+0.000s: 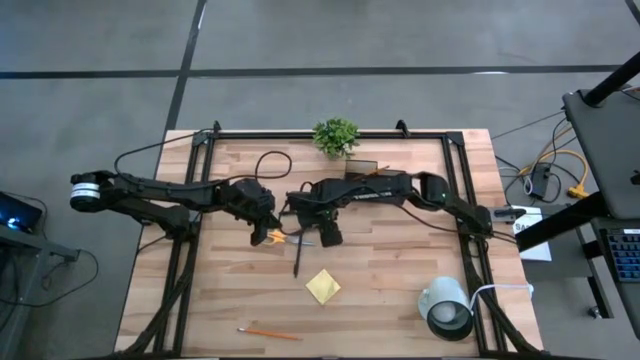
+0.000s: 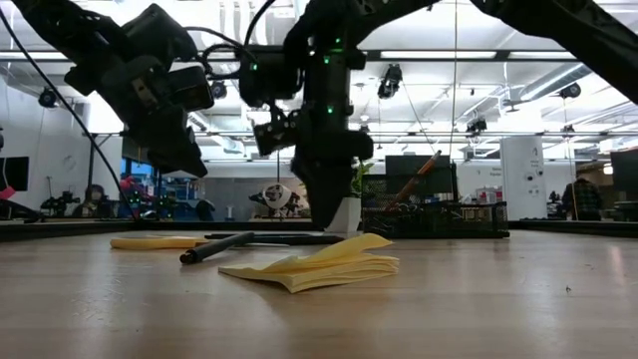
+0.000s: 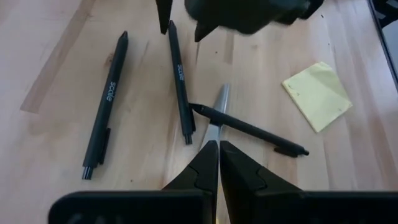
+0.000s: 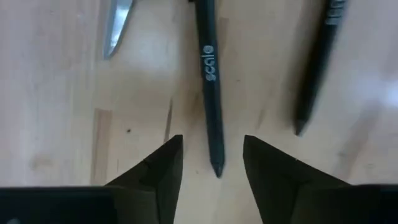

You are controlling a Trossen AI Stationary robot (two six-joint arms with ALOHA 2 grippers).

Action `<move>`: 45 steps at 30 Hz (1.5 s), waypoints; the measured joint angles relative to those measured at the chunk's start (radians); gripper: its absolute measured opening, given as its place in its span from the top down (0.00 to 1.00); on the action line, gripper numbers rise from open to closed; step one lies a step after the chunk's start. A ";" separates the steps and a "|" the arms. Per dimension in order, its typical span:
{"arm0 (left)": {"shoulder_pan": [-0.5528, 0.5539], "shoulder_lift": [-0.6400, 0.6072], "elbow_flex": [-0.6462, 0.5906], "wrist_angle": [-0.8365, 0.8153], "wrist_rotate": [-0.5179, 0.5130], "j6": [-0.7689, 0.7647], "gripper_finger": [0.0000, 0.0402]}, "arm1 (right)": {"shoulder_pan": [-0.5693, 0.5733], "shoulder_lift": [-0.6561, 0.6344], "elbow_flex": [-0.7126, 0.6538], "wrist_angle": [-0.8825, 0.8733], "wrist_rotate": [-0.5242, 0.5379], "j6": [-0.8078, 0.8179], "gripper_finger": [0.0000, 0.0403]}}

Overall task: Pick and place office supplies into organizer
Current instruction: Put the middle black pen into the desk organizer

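Observation:
Three dark pens lie flat on the wooden table: one (image 3: 106,106), a middle one (image 3: 179,81) and a third (image 3: 249,127) crossing the scissors' blade (image 3: 219,112). My right gripper (image 4: 211,140) points down, open, its fingers on either side of the middle pen's (image 4: 208,81) end without touching it. My left gripper (image 3: 217,155) hovers shut above the yellow-handled scissors (image 1: 275,237). A yellow sticky-note pad (image 1: 322,286) lies nearer the front edge. The black mesh organizer (image 1: 365,170) stands at the back.
An orange pencil (image 1: 268,333) lies near the front edge. A white lamp sits at the front right. A small green plant (image 1: 335,135) stands at the far edge beside the organizer. Black frame rails (image 1: 190,230) run along both table sides.

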State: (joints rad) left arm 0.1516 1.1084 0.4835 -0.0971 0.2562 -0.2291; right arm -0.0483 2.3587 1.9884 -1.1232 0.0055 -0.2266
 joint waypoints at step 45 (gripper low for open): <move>0.006 -0.297 0.007 -0.023 -0.292 0.010 1.00 | -0.002 -0.188 -0.015 0.077 0.279 0.373 0.97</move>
State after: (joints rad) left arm 0.1573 0.8118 0.4901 -0.1203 -0.0357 -0.2194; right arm -0.0498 2.1707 1.9731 -1.0464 0.2848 0.1467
